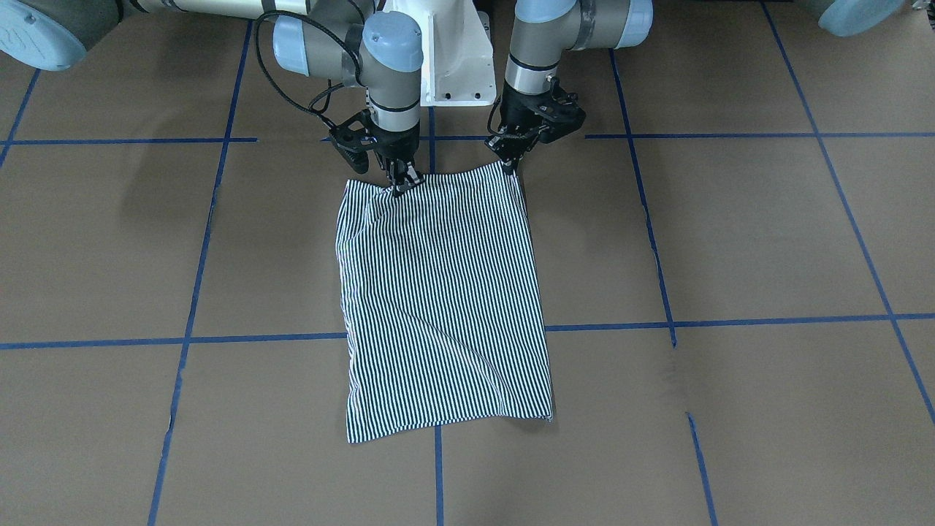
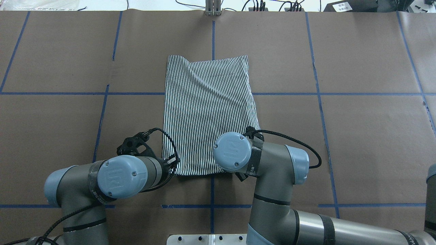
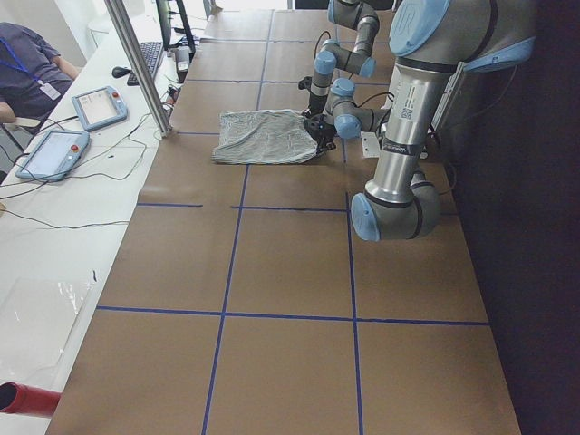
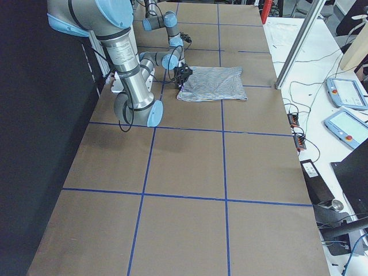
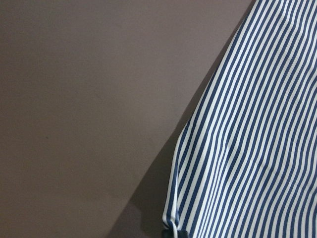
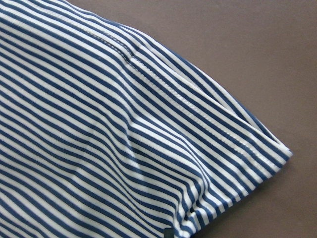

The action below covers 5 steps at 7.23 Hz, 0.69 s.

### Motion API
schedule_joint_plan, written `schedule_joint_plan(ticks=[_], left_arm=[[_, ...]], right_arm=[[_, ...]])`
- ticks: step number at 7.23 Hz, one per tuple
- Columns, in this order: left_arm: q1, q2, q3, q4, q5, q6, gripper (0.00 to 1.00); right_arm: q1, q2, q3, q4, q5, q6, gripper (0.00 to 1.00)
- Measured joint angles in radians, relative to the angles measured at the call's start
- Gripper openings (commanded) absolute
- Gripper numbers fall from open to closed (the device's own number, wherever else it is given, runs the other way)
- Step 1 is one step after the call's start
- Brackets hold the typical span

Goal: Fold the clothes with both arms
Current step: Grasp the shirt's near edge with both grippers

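Pinching the polo shirt [image 1: 442,292] at its two robot-side corners: left gripper [image 1: 513,164] has its fingers clamped on the left corner, right gripper [image 1: 400,184] on the right. The shirt lies folded into a rectangle at mid-table [image 1: 730,241], near the white pedestal base [image 1: 453,58].

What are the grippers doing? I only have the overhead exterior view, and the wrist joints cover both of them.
Observer: In the front-facing view the right gripper pinches the polo shirt on its edge nearest the robot, a little in from the corner.
Reviewer: And the left one?
Observer: The left gripper is closed on the other corner of that same edge.
Reviewer: Is that edge lifted?
Observer: The left wrist view shows the corner raised slightly, with a shadow on the table beneath it.
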Motion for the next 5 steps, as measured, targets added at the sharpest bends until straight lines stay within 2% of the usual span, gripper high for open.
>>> schedule_joint_plan(ticks=[5], left_arm=[[-0.001, -0.001, -0.051, 0.004, -0.004, 0.007, 0.0]], right_arm=[[0.001, 0.003, 0.031, 0.003, -0.001, -0.001, 0.0]])
